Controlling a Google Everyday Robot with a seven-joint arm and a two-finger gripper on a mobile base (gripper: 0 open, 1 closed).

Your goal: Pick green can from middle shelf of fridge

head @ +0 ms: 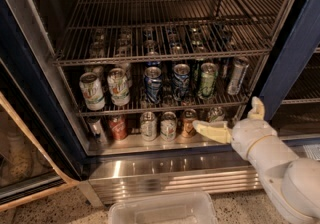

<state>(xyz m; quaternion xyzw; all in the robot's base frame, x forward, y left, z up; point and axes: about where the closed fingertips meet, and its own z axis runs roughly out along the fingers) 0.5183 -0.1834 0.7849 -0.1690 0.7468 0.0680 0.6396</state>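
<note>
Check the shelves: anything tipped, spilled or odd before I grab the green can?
Nothing spilled or toppled. Only the slim silver can at the right end of the middle shelf looks tilted, beside the green can. The pincer hangs open below them, lower right.

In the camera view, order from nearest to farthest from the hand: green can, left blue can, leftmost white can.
1. Green can, just up-left of the open hand at lower right.
2. Left blue can, middle of row.
3. Leftmost white can, far left.
</note>
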